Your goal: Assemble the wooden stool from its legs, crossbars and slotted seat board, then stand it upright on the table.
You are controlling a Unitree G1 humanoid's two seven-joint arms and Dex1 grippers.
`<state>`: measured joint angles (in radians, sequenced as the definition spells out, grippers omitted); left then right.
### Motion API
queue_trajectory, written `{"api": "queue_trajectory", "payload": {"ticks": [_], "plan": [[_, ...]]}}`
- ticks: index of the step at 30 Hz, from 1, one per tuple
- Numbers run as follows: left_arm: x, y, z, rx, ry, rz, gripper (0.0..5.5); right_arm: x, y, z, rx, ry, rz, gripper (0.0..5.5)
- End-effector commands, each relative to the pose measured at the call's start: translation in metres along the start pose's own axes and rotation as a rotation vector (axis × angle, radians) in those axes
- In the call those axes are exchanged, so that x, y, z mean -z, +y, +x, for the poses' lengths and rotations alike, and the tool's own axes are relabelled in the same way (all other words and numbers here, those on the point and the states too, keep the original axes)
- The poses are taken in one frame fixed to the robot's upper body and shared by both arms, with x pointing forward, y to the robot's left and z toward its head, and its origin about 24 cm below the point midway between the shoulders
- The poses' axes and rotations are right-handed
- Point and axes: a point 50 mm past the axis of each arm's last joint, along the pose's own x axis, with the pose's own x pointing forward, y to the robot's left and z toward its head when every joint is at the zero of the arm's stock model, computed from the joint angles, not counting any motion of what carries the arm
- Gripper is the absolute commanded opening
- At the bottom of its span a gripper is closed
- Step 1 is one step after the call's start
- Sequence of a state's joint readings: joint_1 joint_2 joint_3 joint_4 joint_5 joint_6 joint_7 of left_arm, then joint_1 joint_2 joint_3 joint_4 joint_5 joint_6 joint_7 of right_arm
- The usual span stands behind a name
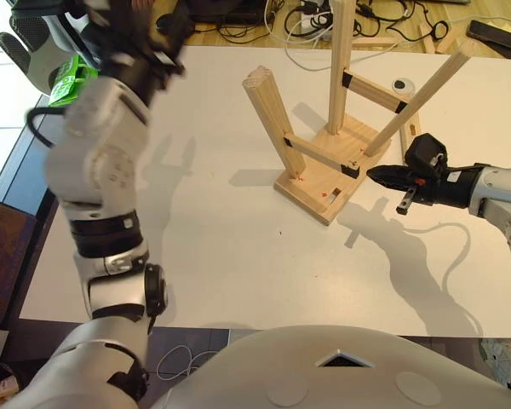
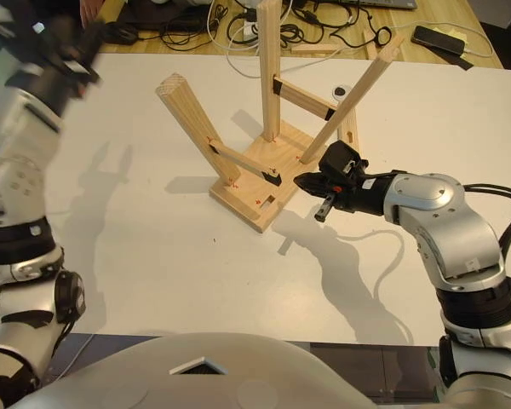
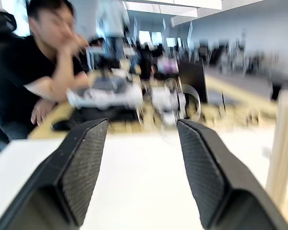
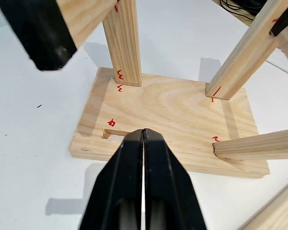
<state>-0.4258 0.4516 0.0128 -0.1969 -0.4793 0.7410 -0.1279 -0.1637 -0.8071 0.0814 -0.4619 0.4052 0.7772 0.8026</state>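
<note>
The stool lies upside down on the white table, its slotted seat board (image 1: 317,198) flat on the surface. Three legs rise from it: a left leg (image 1: 272,119), a middle leg (image 1: 339,68) and a right leg (image 1: 417,98). Of two crossbars (image 1: 324,158) with black ends, one joins the middle and right legs; the other is fixed only to the left leg, its right end free. One corner slot (image 4: 111,134), marked in red, holds nothing. My right gripper (image 1: 376,175) is shut and empty, its tip just off the board's near right edge, pointing at that slot. My left gripper (image 3: 142,123) is open and empty, raised high over the table's far left.
A loose wooden piece (image 2: 349,128) lies flat behind the right leg, next to a small white round object (image 1: 402,85). Cables (image 1: 307,21) and scrap wood crowd the wooden desk past the far edge. The near half of the table (image 1: 238,273) is bare.
</note>
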Motion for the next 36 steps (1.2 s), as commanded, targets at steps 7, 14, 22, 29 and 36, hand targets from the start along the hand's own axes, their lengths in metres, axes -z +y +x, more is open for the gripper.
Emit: {"api": "queue_trajectory", "payload": {"ticks": [7, 14, 22, 29, 36], "plan": [[0.009, -0.065, -0.021, 0.424, 0.071, -0.003, 2.67, 0.012, -0.047, -0.051, 0.243, -0.026, 0.160, 0.00], [0.014, -0.091, -0.032, 0.546, 0.102, -0.037, 2.70, 0.053, -0.050, -0.051, 0.408, 0.010, 0.371, 0.34], [0.013, -0.050, -0.021, 0.232, 0.061, -0.066, 2.70, 0.079, -0.047, -0.046, 0.574, 0.115, 0.537, 1.70], [0.013, -0.038, -0.020, 0.123, 0.024, -0.083, 2.70, 0.069, -0.065, -0.036, 0.613, 0.234, 0.582, 3.08], [-0.003, -0.036, -0.011, 0.074, -0.071, -0.114, 2.70, 0.070, -0.085, -0.007, 0.606, 0.301, 0.766, 3.61]]}}
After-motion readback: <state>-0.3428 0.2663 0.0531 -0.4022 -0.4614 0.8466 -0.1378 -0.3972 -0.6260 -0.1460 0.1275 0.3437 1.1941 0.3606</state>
